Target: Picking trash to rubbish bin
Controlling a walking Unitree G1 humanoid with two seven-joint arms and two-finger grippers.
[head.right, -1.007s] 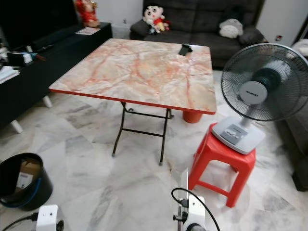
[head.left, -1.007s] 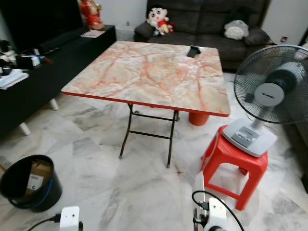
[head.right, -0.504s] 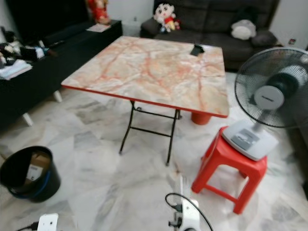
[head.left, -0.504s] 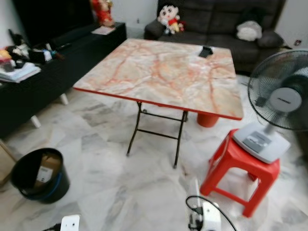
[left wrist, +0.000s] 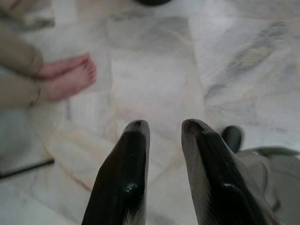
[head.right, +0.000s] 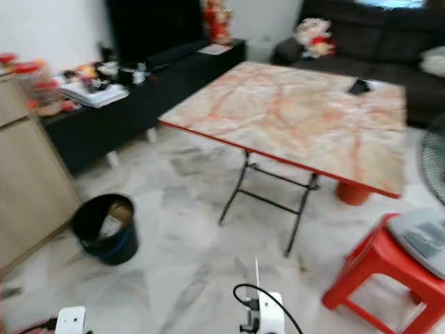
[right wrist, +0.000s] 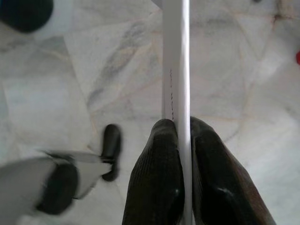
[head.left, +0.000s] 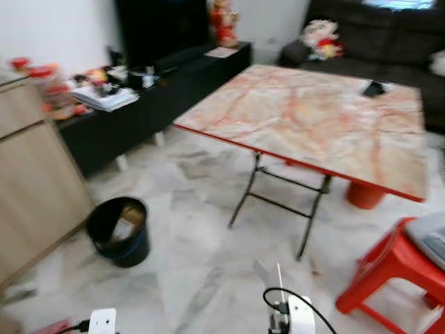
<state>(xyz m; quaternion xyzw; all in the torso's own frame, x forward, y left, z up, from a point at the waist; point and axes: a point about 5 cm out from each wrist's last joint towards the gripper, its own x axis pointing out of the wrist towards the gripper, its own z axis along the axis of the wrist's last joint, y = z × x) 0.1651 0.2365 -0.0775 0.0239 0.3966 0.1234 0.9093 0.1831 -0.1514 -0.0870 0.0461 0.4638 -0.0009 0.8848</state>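
A black rubbish bin [head.left: 118,231] with a blue band stands on the marble floor to my front left, with cardboard scraps inside. My right gripper [right wrist: 183,124] is shut on a thin white strip of trash [right wrist: 176,61], which sticks out past the fingertips over the floor. The same strip [head.left: 277,276] rises above my right wrist in the eye views. My left gripper [left wrist: 165,124] hangs high over the floor, open, with nothing between its fingers.
A folding table [head.left: 313,118] with a marbled orange top stands ahead to the right, a small dark object [head.left: 373,88] on it. A red stool [head.left: 389,264] is at the right, a wooden cabinet [head.left: 35,174] at the left. A person's bare foot [left wrist: 70,79] is near my left gripper.
The camera has swung left: the bin sits nearer the middle, the cabinet has come into view and the fan has slid out at the right. The right gripper still holds the strip.
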